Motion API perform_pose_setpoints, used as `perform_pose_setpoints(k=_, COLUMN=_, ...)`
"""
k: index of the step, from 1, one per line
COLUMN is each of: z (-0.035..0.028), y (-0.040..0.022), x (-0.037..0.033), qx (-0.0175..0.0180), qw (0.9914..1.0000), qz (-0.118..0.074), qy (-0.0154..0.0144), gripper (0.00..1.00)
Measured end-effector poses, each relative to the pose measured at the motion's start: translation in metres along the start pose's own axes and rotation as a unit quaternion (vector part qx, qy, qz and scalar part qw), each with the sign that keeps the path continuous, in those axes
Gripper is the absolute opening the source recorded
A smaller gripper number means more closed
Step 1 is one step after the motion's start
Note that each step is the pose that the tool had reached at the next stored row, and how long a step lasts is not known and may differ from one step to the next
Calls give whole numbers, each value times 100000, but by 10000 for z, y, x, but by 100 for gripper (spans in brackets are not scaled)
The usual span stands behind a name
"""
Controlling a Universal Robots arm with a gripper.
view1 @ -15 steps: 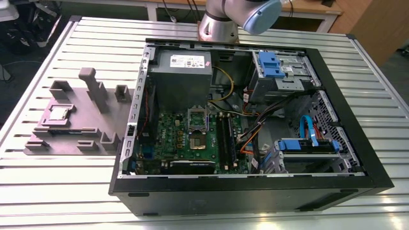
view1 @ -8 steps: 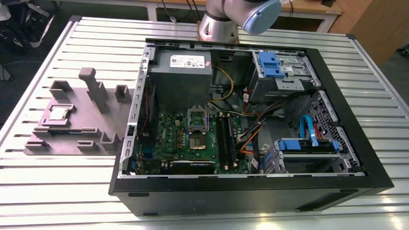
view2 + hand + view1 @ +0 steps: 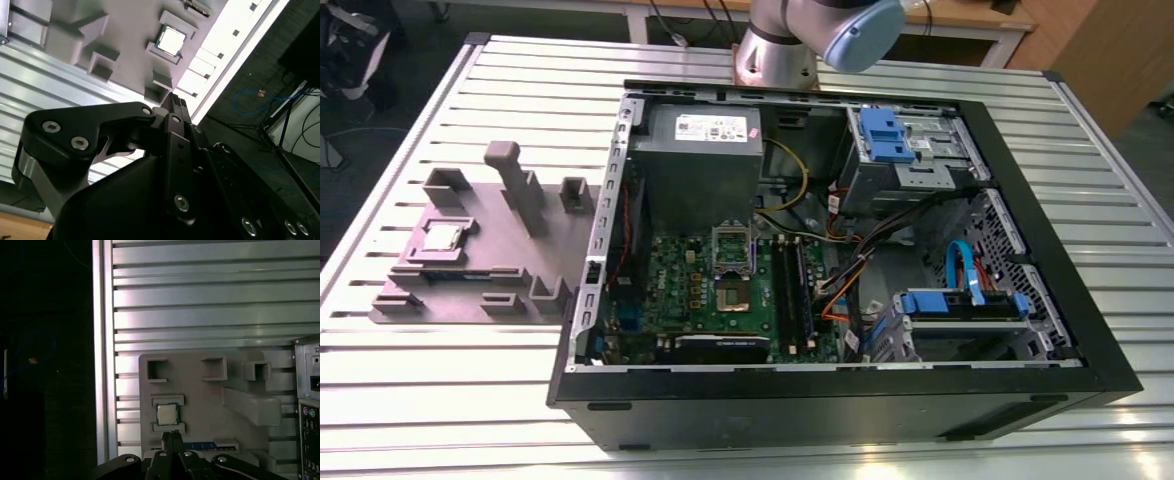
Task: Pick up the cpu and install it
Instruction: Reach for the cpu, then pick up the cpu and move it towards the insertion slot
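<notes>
CPU (image 3: 166, 414) flat, metal top upward, square in grey holder (image 3: 210, 400); gripper (image 3: 172, 435) closed, empty, near it.

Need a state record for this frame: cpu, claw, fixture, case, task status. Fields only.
cpu: cpu sits flat in a square holder on the fixture tray, not gripped
claw: claw shut, holding nothing, apart from the cpu in the first wrist view
fixture tray: grey fixture tray on the slatted table, to the exterior view's left of the pc case
pc case: pc case lies open, motherboard exposed
task status: cpu not yet picked up, not in the case
</notes>
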State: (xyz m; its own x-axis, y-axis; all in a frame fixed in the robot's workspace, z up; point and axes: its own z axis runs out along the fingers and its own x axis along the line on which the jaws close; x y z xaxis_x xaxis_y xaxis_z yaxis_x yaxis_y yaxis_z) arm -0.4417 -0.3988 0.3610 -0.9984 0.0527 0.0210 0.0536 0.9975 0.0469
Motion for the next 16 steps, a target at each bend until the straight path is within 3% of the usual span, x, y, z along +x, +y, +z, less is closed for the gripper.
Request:
perform_pose_setpoints(k=2, z=3, y=-2, x=43, qx=-15, qw=100000, qz=1, qy=5, gripper=10)
perform_pose_setpoints(k=16, z=2, y=-3, x=50, qx=-14, qw=100000, qz=-5, qy=8, gripper=10)
